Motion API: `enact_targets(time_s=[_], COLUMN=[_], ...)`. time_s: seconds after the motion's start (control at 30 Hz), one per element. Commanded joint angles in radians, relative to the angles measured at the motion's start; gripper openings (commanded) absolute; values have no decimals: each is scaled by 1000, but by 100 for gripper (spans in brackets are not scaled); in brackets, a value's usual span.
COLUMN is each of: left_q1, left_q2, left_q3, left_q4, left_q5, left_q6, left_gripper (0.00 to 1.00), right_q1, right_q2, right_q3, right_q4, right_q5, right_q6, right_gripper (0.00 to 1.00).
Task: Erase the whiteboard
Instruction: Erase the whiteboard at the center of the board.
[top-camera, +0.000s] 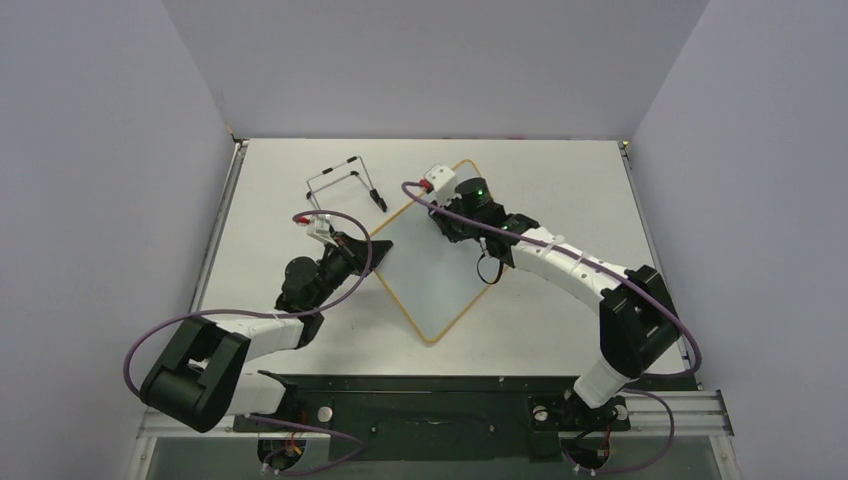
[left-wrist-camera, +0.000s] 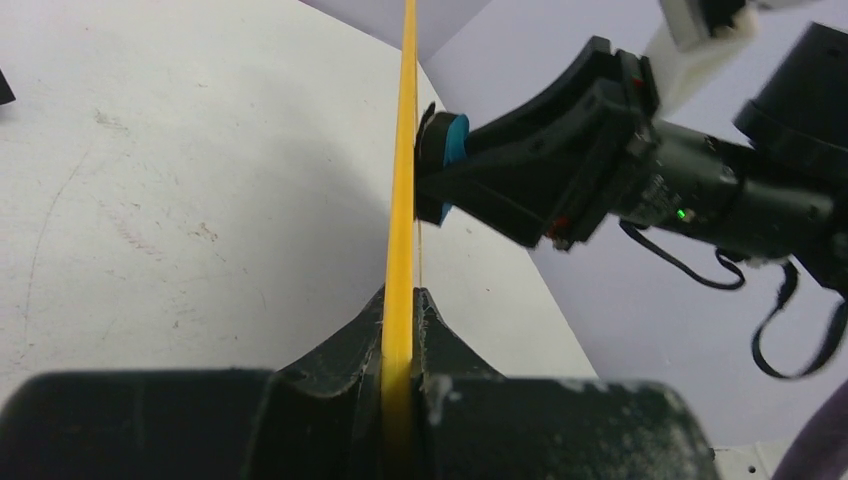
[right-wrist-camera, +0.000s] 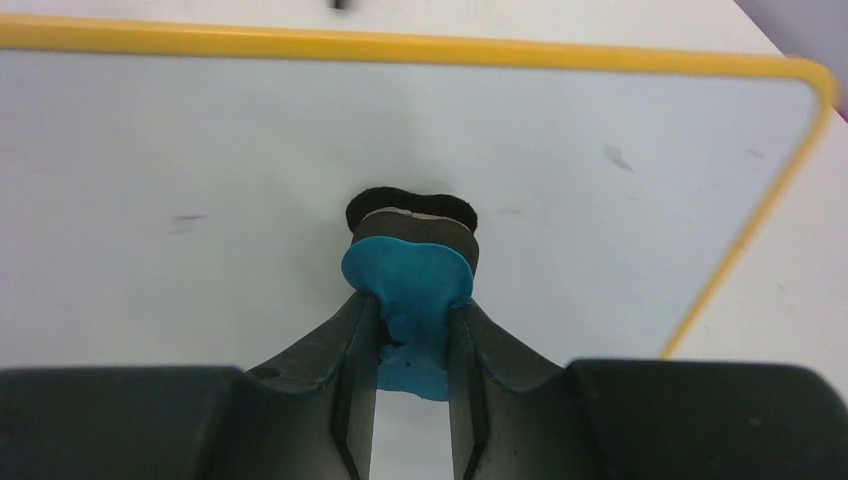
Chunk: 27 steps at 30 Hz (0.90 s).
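The board is sitting mid-table as a diamond, one corner pointing far and one near, and appears tilted up off the table, though how steeply cannot be judged. The left gripper is clamping the board's left frame edge; in the left wrist view the left gripper is pinching the yellow frame, which is showing edge-on. The right gripper is clenching a blue eraser, whose black felt is pressing against the white face. From above, the right gripper is working near the far corner, so most of the face is lying near and to the right of the eraser. The top frame is running straight across the right wrist view, so the wiping travel looks to lie sideways along it. The right arm is the working arm; the left is only bracing. The right wrist is covering part of the face from above. Faint grey smudges are showing on the face; no red writing can be made out. A wire stand is standing at the far left, close beside the board and the left gripper.
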Motion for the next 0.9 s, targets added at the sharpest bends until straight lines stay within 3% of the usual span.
enact_targets(time_s=[0.0, 0.23, 0.53, 0.87], left_q1=[-9, -12, -16, -16], left_q2=[-3, -39, -43, -48], left_q3=[72, 80, 87, 106], left_q4=[129, 71, 63, 40], left_q5=[56, 63, 75, 68], left_q6=[-25, -4, 1, 11], left_gripper=[0, 0, 0, 0], right_q1=[170, 232, 27, -64], right_q2=[-66, -38, 71, 86], right_q3=[52, 117, 247, 147], right_q4=[-42, -90, -131, -135], right_q5=[-93, -34, 93, -28], right_q6=[-67, -60, 14, 21], right_gripper=[0, 0, 0, 0])
